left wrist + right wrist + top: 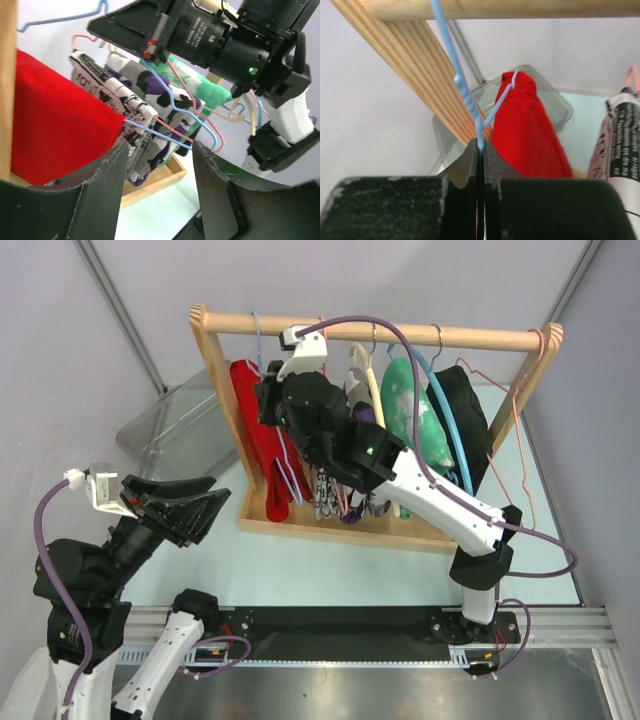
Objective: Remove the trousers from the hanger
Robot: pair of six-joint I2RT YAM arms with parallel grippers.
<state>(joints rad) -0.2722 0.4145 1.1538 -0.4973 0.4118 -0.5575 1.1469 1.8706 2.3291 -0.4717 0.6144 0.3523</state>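
The red trousers (262,440) hang folded over a light blue wire hanger (465,95) at the left end of the wooden rack's rail (400,335). My right gripper (481,145) is shut on that hanger's twisted neck just below the rail, and the red cloth (527,130) drops away right behind it. From above, the right gripper (270,390) sits against the top of the trousers. My left gripper (205,505) is open, to the left of the rack. In the left wrist view, the left gripper (160,150) holds nothing and faces the trousers (55,125) and the hanger's blue wire (160,132).
Other garments hang to the right: a black-and-white patterned one (335,490), a green one (410,400) and a black one (462,410), on pink, cream and blue hangers. A clear plastic bin (170,430) stands behind the rack's left post. The rack's wooden base (330,525) lies on the table.
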